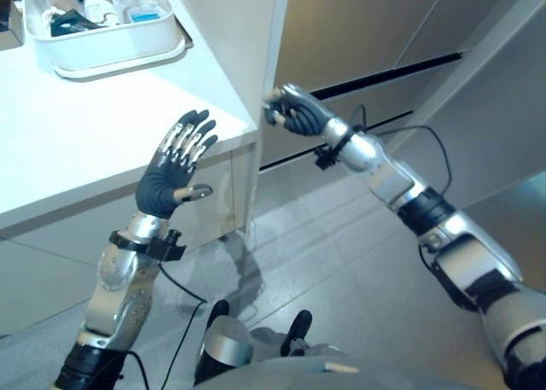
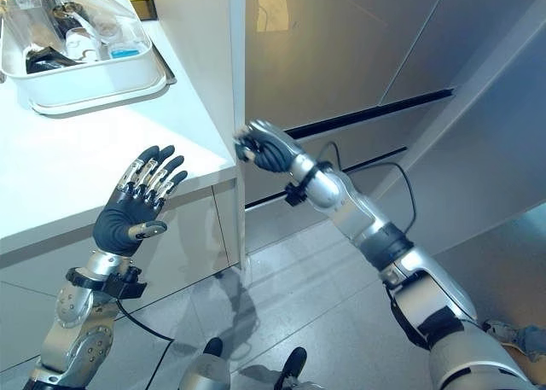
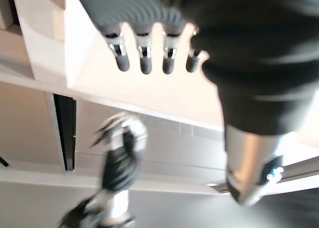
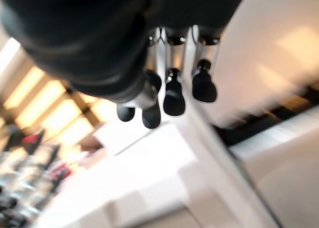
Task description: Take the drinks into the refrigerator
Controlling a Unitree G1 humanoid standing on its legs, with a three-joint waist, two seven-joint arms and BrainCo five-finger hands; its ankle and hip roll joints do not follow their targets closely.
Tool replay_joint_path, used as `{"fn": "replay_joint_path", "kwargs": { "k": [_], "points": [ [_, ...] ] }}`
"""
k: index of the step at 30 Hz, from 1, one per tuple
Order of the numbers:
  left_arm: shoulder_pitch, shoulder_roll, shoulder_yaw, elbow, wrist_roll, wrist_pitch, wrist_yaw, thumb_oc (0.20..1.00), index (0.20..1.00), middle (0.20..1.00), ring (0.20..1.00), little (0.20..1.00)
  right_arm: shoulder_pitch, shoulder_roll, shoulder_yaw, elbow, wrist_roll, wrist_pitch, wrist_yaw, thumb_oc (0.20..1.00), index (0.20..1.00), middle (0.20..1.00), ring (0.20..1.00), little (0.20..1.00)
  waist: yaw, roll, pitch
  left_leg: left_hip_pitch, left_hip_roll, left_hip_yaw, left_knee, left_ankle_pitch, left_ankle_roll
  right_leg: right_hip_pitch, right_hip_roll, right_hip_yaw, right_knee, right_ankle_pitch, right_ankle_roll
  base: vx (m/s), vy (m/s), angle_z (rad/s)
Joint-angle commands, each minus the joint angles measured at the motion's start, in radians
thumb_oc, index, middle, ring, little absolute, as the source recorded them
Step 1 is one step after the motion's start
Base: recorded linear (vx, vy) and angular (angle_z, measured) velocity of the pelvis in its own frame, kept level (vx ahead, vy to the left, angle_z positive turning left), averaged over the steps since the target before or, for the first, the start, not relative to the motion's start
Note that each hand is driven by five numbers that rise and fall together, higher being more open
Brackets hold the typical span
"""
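right hand curled at refrigerator door edge | left hand spread

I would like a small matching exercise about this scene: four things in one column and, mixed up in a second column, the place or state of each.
Things:
1. left robot hand
2. right robot hand
3. white tray
4. white counter

Place or state:
A. fingers curled, empty, at the counter's end panel
B. stands on the counter at the back, holding several items
C. fingers straight and spread, raised at the counter's front edge
D. carries the tray; the floor lies below it

Pairs: 1-C, 2-A, 3-B, 4-D
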Motion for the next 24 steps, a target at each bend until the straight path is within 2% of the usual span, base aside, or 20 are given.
{"fn": "replay_joint_path", "kwargs": {
  "k": [1,2,3,9,12,19,24],
  "points": [
    [0.035,-0.005,-0.001,-0.115,0.043,-0.048,0.007,1.000,1.000,1.000,1.000,1.000,-0.013,-0.028,-0.042,-0.017,0.041,-0.018,-0.024,0.200,0.200,0.200,0.200,0.200,-0.029,0.031,-0.037,-0.015,-0.068,-0.007,-0.026,-0.022,0.102,0.025,-0.045,0.041,0.140,-0.109,0.073,-0.03,0.030,-0.07],
    [0.036,-0.007,0.000,-0.116,0.049,-0.049,0.007,1.000,1.000,1.000,1.000,1.000,0.010,-0.034,-0.048,-0.014,0.038,-0.018,-0.024,0.291,0.291,0.291,0.291,0.291,-0.036,0.033,-0.036,-0.014,-0.068,-0.004,-0.027,-0.023,0.102,0.024,-0.045,0.045,0.140,-0.110,0.073,-0.01,0.022,-0.19],
    [0.038,-0.009,-0.001,-0.116,0.055,-0.051,0.008,1.000,1.000,1.000,1.000,1.000,0.037,-0.032,-0.059,-0.010,0.035,-0.017,-0.026,1.000,1.000,1.000,1.000,1.000,-0.040,0.037,-0.038,-0.013,-0.067,0.002,-0.027,-0.023,0.102,0.023,-0.044,0.049,0.140,-0.109,0.073,-0.02,0.029,-0.22],
    [0.043,-0.016,0.018,-0.100,0.099,-0.061,0.023,1.000,1.000,1.000,1.000,1.000,0.250,-0.032,-0.148,-0.012,0.055,-0.030,-0.039,1.000,1.000,1.000,1.000,1.000,-0.080,0.046,-0.038,-0.005,-0.063,0.021,-0.029,-0.027,0.101,0.018,-0.042,0.068,0.140,-0.107,0.077,-0.01,0.020,-0.16],
    [0.047,-0.017,0.016,-0.093,0.112,-0.064,0.028,1.000,1.000,1.000,1.000,1.000,0.312,-0.034,-0.173,-0.016,0.052,-0.032,-0.043,1.000,1.000,1.000,1.000,1.000,-0.087,0.046,-0.042,-0.002,-0.062,0.024,-0.029,-0.030,0.102,0.018,-0.042,0.069,0.139,-0.107,0.078,-0.01,0.004,-0.06],
    [0.063,-0.017,0.028,-0.039,0.178,-0.069,0.045,1.000,1.000,1.000,1.000,1.000,0.521,0.003,-0.263,0.128,0.086,-0.037,-0.063,1.000,1.000,1.000,1.000,1.000,-0.127,0.044,-0.051,0.004,-0.061,0.035,-0.032,-0.035,0.100,0.021,-0.041,0.078,0.135,-0.105,0.084,0.00,0.008,-0.08],
    [0.083,-0.004,0.017,0.052,0.209,-0.062,0.034,1.000,1.000,1.000,1.000,1.000,0.631,0.054,-0.368,0.272,0.199,-0.041,-0.078,1.000,1.000,1.000,1.000,1.000,-0.156,0.046,-0.057,0.007,-0.062,0.044,-0.032,-0.039,0.099,0.019,-0.039,0.089,0.133,-0.102,0.087,0.00,0.014,-0.01]
  ]
}}
